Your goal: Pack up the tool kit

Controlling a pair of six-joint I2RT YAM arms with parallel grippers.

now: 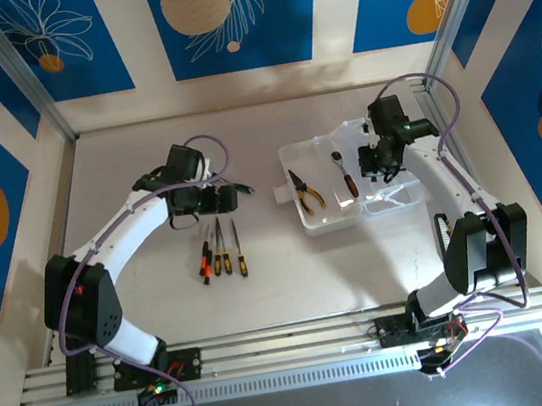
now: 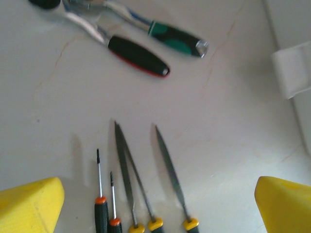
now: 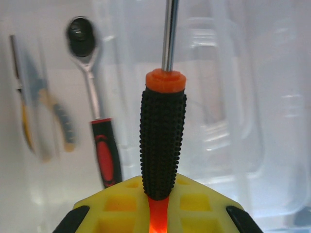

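Observation:
The clear plastic case point(image 1: 392, 204) lies open at the right of the table, its white handle point(image 1: 280, 195) pointing left. Yellow-handled pliers point(image 1: 305, 190) and a metal ratchet wrench point(image 1: 345, 173) with a red-and-black grip lie inside it. My right gripper point(image 1: 383, 154) hangs over the case, shut on a black studded screwdriver point(image 3: 163, 136) with an orange collar, shaft pointing away. The wrench point(image 3: 95, 104) and pliers point(image 3: 46, 114) lie below it. My left gripper point(image 2: 158, 208) is open above two orange-collared screwdrivers point(image 2: 100, 204) and three yellow-collared files point(image 2: 172, 179).
A red-and-black-handled tool point(image 2: 138, 56) and a green-handled tool point(image 2: 177, 39) lie on the table beyond the row of small tools point(image 1: 219, 251). The case handle point(image 2: 291, 73) shows at the right edge. Walls close the table at the back and sides.

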